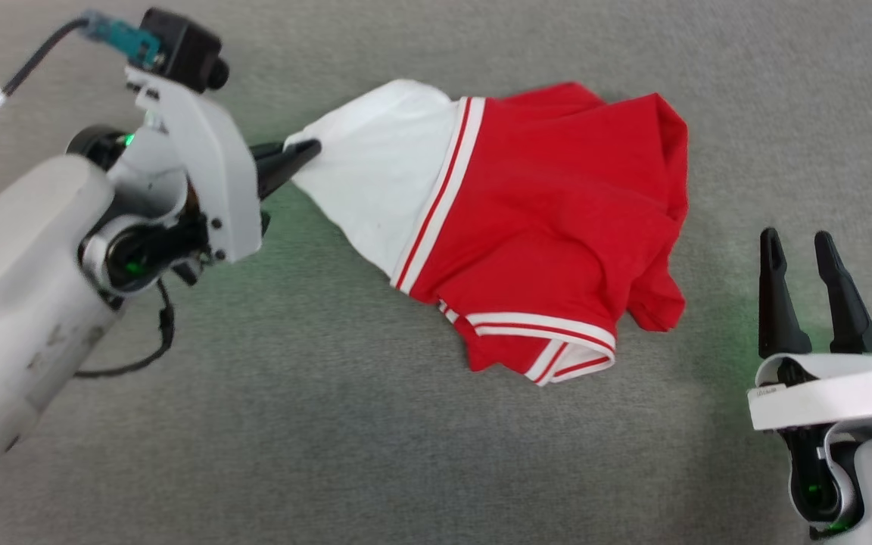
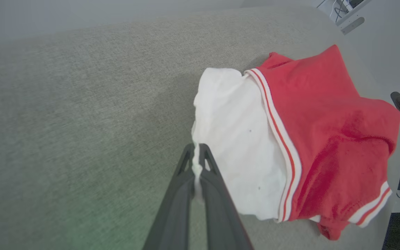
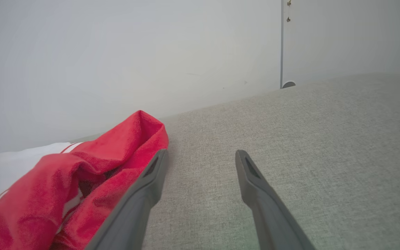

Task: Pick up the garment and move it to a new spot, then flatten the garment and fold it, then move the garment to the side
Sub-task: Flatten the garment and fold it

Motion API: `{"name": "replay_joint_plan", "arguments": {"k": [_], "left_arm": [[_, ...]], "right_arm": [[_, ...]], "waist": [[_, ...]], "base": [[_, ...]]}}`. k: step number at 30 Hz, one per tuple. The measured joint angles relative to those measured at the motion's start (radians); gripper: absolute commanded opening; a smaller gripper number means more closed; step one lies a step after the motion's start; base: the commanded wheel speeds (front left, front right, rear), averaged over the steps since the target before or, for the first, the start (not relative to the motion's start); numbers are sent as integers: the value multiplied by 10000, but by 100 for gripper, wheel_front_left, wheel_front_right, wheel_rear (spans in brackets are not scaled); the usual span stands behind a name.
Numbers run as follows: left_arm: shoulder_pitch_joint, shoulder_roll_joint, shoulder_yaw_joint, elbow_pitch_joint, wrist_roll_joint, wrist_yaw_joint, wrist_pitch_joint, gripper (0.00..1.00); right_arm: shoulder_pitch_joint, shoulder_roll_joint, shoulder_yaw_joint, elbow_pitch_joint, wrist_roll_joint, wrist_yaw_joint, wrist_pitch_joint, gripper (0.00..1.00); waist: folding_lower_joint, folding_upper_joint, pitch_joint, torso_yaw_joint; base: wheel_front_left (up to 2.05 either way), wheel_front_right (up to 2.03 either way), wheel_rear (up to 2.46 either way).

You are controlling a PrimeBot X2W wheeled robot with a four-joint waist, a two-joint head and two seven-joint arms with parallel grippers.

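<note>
Left wrist view, left gripper pinching white edge of garment

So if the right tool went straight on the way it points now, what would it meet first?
Probably nothing but the grey padded surface: the open right tool points along bare covering toward a pale wall. The garment lies to its left, out of line, though depth is unclear.
</note>
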Motion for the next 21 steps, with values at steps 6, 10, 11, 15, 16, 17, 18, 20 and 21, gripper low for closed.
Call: {"name": "replay_joint_plan", "arguments": {"k": [6, 10, 11, 15, 16, 17, 18, 20, 21], "left_arm": [[469, 711, -209, -326, -77, -2, -309, 0], [783, 1034, -391, 148, 27, -2, -397, 0], [855, 1076, -424, 299, 31, -2, -416, 0], [1062, 1064, -667, 895, 303, 2, -472, 0], [1111, 1014, -675, 1028, 303, 2, -531, 0], [1153, 949, -686, 1162, 303, 2, -564, 0], [1181, 884, -721, 1271, 309, 2, -579, 0], [1189, 792, -848, 1534, 514, 0, -681, 0], [1205, 750, -888, 1678, 593, 0, -761, 0]], "right_arm": [[250, -130, -19, 40, -2, 0, 0, 100], [285, -182, 38, 67, 0, 0, 0, 100], [291, -203, 58, 67, 0, 0, 0, 100], [338, -293, 46, 58, 0, 0, 0, 100], [343, -309, 46, 58, 0, 0, 0, 100], [345, -322, 54, 61, -2, 0, 0, 100], [345, -339, 58, 61, -2, 0, 0, 100], [344, -401, 86, 75, -25, 0, 0, 100], [342, -441, 121, 82, -44, 0, 0, 100]], "waist": [[0, 0, -494, 475], [0, -1, -744, 680], [0, 0, -793, 705], [0, 0, -877, 691], [0, 0, -874, 666], [0, -1, -871, 640], [0, -1, -868, 612], [0, -1, -862, 561], [0, 0, -862, 535]], "base": [[0, 0, 0], [0, 0, 0], [0, 0, 0], [0, 0, 0], [0, 0, 0], [0, 0, 0], [0, 0, 0], [0, 0, 0], [0, 0, 0]]}}
